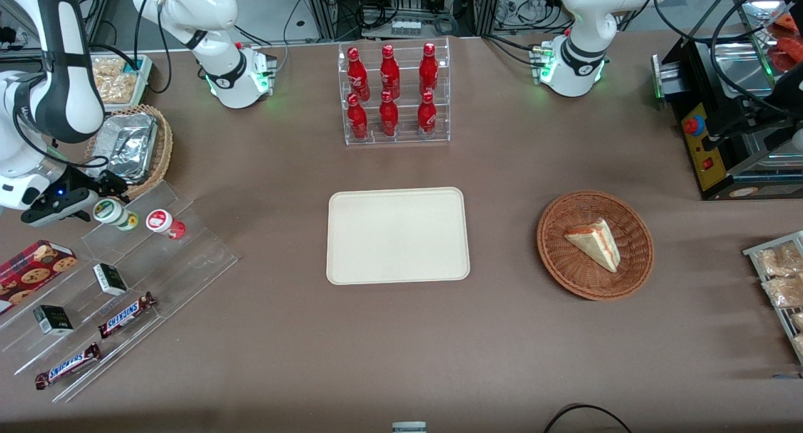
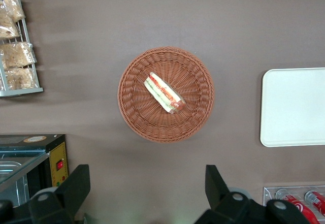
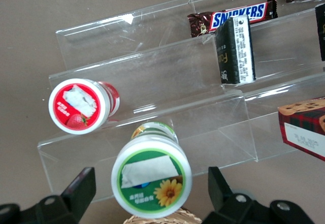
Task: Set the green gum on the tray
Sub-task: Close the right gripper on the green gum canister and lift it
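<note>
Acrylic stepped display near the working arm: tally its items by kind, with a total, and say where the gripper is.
Green gum: 1
Red gum bottle: 1
Snickers bars: 2
Small dark boxes: 2
Cookie box: 1
Total: 7
The gripper is open, fingers above the green gum.

Robot lab: mock shop table
</note>
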Robot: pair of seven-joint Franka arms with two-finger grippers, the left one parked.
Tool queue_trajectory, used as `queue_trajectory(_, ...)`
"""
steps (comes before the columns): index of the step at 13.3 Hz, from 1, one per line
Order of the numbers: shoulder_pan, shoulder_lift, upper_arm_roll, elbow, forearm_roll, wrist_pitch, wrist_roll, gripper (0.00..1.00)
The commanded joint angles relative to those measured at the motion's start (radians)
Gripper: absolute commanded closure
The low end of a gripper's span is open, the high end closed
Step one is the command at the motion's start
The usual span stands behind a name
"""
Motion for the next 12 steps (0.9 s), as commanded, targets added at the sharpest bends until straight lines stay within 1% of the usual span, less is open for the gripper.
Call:
queue_trajectory(1, 0.003, 0.007, -0.001, -0.003, 0.005, 0.030, -0.011, 0.02)
queue_trajectory(3, 0.005, 0.013, 0.000, 0.000, 0.005, 0.030, -0.011, 0.10)
queue_trajectory(4, 0.005, 0.018, 0.000, 0.006, 0.008, 0.030, -0.003, 0.19)
queue_trajectory(5, 0.005, 0.022, 0.000, 0.014, 0.019, 0.024, -0.003, 0.35)
queue_trajectory(7, 0.006, 0.019, 0.000, 0.015, 0.022, 0.012, -0.002, 0.88)
queue_trajectory(8, 0.008, 0.021, 0.000, 0.020, 0.022, 0.010, 0.000, 1.00)
queue_trajectory(10, 0.011, 0.025, 0.000, 0.060, 0.022, -0.037, 0.003, 1.00)
queue_trajectory(12, 0.011, 0.032, 0.003, 0.138, 0.023, -0.139, 0.006, 1.00)
